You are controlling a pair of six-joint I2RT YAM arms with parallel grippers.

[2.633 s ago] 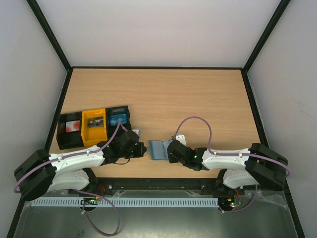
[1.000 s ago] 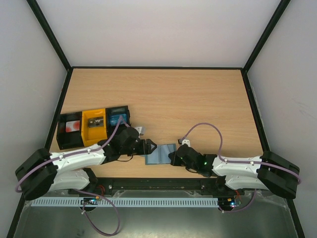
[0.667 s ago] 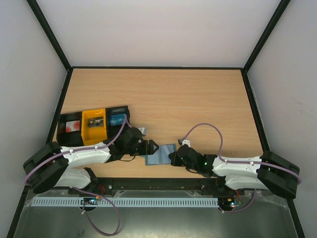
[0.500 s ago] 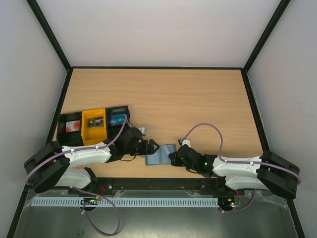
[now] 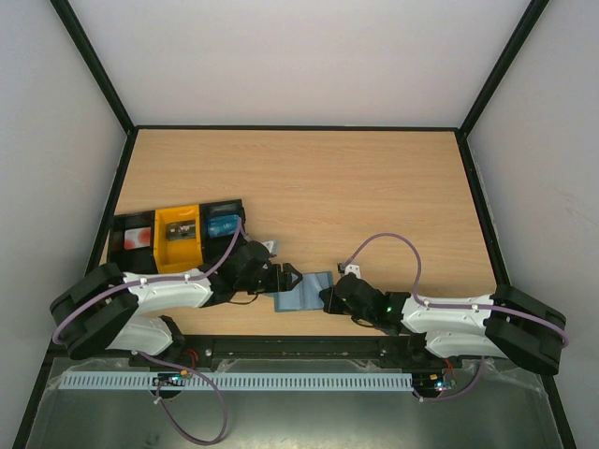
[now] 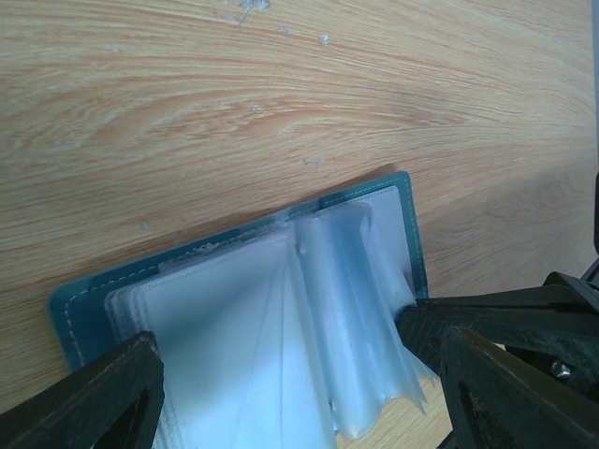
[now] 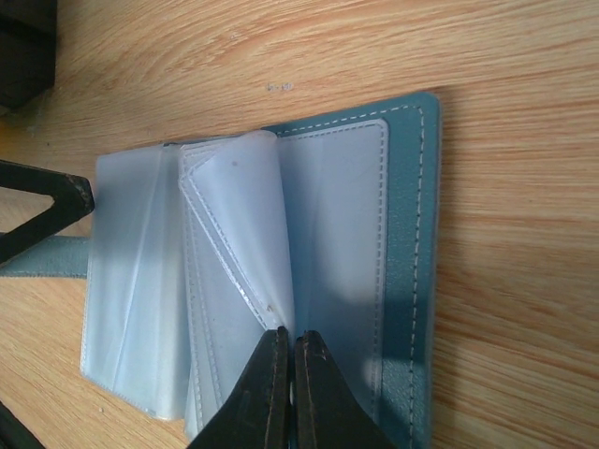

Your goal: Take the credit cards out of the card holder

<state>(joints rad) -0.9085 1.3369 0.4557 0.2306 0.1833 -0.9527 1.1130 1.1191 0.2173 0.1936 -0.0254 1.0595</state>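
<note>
Card holder [image 7: 412, 234] lies open, straddled by spread left gripper [image 6: 281, 365], touched by closed right gripper [image 7: 286, 339].

you've got three box trays in a row at the left of the wooden table [image 5: 374, 187]: a black tray [image 5: 134, 245] with something red and white inside, a yellow tray [image 5: 178, 238], and a second black tray [image 5: 225, 224] holding something blue.
</note>
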